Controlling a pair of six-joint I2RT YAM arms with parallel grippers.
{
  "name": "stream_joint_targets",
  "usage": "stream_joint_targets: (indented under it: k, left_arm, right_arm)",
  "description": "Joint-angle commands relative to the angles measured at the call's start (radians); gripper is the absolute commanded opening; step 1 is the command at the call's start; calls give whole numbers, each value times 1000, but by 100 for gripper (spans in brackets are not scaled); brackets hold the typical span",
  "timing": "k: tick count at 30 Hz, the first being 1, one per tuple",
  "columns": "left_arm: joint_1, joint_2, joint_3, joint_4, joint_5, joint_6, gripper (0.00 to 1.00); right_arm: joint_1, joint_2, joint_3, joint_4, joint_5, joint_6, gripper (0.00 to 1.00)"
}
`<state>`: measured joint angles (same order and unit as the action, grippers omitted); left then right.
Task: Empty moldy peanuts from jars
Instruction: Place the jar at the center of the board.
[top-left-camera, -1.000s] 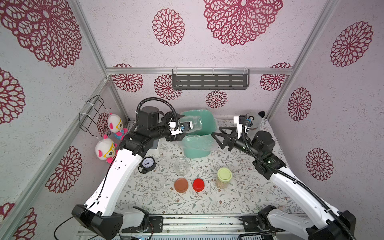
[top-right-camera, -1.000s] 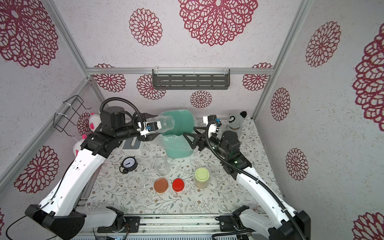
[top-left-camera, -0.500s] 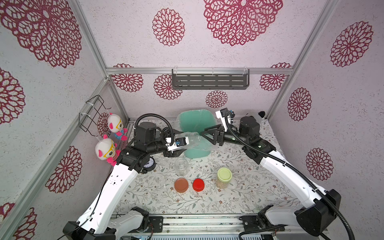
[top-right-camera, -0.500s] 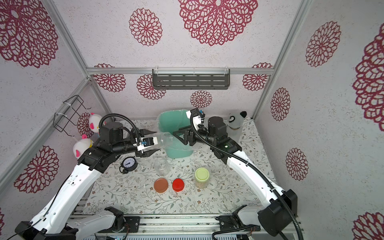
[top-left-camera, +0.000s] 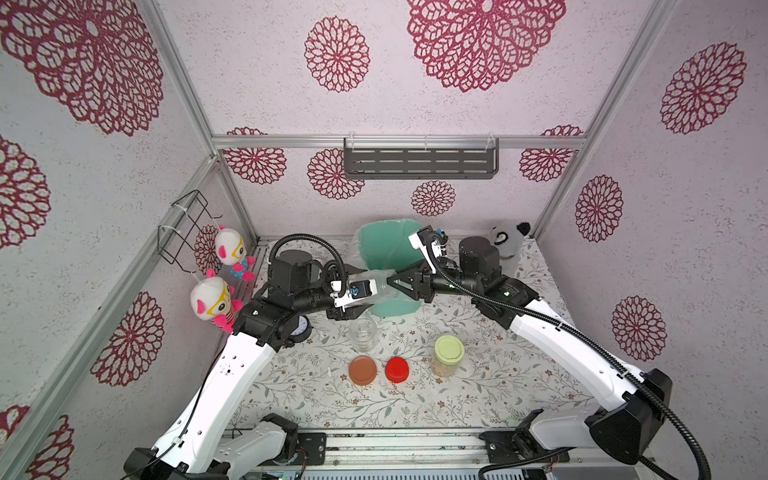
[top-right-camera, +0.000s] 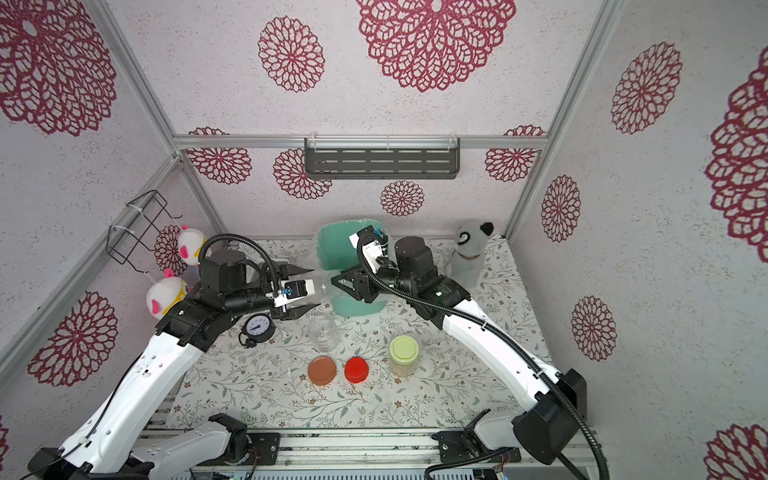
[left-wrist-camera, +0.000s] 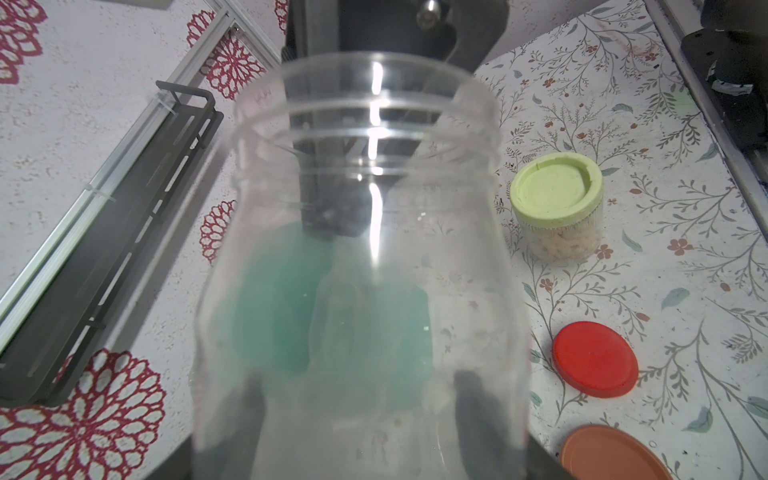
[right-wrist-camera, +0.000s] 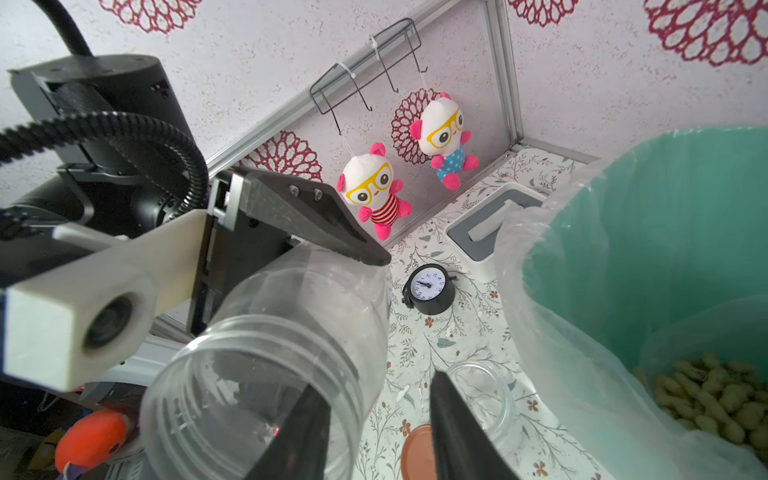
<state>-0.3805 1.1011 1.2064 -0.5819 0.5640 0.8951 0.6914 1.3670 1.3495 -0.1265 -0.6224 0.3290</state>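
Top views: left tool (top-left-camera: 368, 293) is gripping the held jar (top-left-camera: 380, 286), lidless and lying on its side in the air beside the bin (top-left-camera: 386, 245). Its mouth is pointing at the right tool (top-left-camera: 392, 286). A lidless jar (top-left-camera: 363, 334) is standing on the tabletop (top-left-camera: 478, 399) below. Brown lid (top-left-camera: 363, 370) and red lid (top-left-camera: 397, 369) are lying near it. Green-lidded jar (top-left-camera: 449, 355) is standing off to the side, capped.

Left wrist: held jar (left-wrist-camera: 365, 249) is filling the frame, clear, nothing inside. Moldy peanuts (left-wrist-camera: 561, 245) are showing through the green-lidded jar (left-wrist-camera: 557, 203).

Right wrist: right tool (right-wrist-camera: 376, 380) is sitting with its jaws apart at the held jar's mouth, one finger across the opening, the other outside the rim. Can't tell contact. Moldy peanuts (right-wrist-camera: 706, 399) are lying heaped in the bin's liner.
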Motion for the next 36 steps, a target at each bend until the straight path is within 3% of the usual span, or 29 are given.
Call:
stream_joint_targets:
  k: [1,4,10,14,20,21,22,32,36]
  left_arm:
    - [-1,-26,-20,37,5,-19,0]
    - [-5,-37,-44,53,-21,-30,4]
    - [-6,-57,-83,89,-63,-48,25]
    - [-6,-66,-106,122,-96,-64,43]
    - [-3,-70,-137,136,-134,-89,52]
    - [-2,-74,-146,141,-136,-94,72]
    - [-1,-77,-153,144,-139,-96,98]
    - [12,-142,-250,199,-191,-164,97]
    - [23,-192,-308,239,-208,-211,97]
  right_arm:
    - [11,20,50,-38,31,-31,31]
    - [15,44,79,-80,33,-45,21]
    - [17,50,97,-106,32,-60,1]
    - [17,42,100,-126,59,-74,0]
    - [14,6,80,-111,101,-80,0]
    - [13,0,77,-111,109,-81,0]
    - [10,-4,75,-111,114,-82,0]
    - [-34,-54,69,-200,156,-121,0]
    - [-47,-75,103,-334,184,-217,0]
